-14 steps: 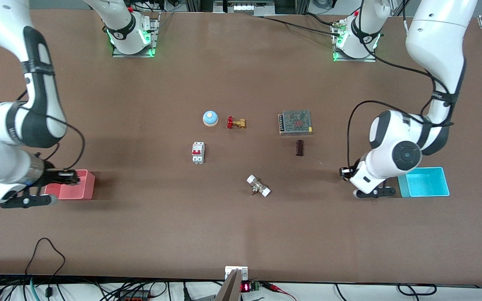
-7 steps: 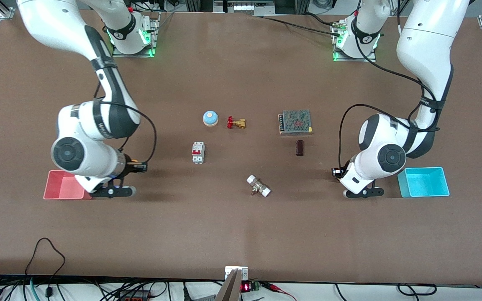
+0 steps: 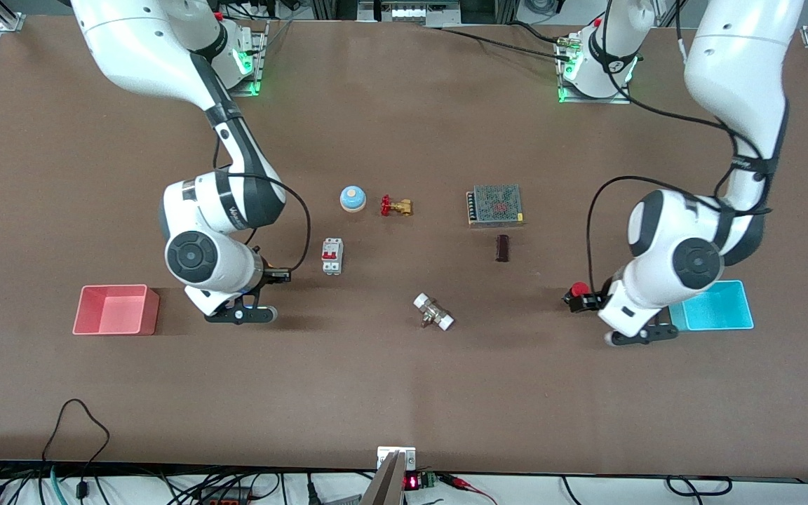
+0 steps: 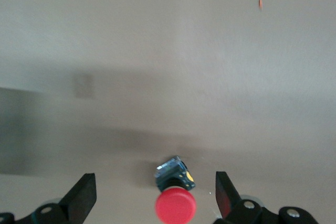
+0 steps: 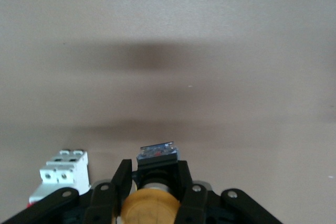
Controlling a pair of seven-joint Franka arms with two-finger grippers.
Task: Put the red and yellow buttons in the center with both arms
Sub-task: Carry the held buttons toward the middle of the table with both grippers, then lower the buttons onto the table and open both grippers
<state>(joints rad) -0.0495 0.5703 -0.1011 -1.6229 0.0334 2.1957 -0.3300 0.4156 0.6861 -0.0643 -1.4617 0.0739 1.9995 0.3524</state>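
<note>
The red button [image 3: 577,289] lies on its side on the bare brown tabletop [image 3: 404,379], between the dark cylinder and the cyan tray. My left gripper [image 3: 579,298] is above it and open. In the left wrist view the red cap [image 4: 176,206] and its black body sit between the wide-apart fingers [image 4: 84,196], touching neither. My right gripper [image 3: 276,275] is beside the white circuit breaker, toward the pink tray. In the right wrist view it [image 5: 154,174] is shut on the yellow button [image 5: 149,205], gripping its black body.
In the middle stand a blue bell [image 3: 352,198], a brass valve [image 3: 395,206], a white circuit breaker [image 3: 332,256], a mesh-topped metal box [image 3: 494,205], a dark cylinder [image 3: 502,248] and a white-ended fitting [image 3: 433,312]. A pink tray [image 3: 116,309] and a cyan tray [image 3: 716,306] sit at the ends.
My right arm has swung from the pink tray toward the middle with the yellow button. My left arm has drawn back toward the cyan tray, and the red button now shows on the table.
</note>
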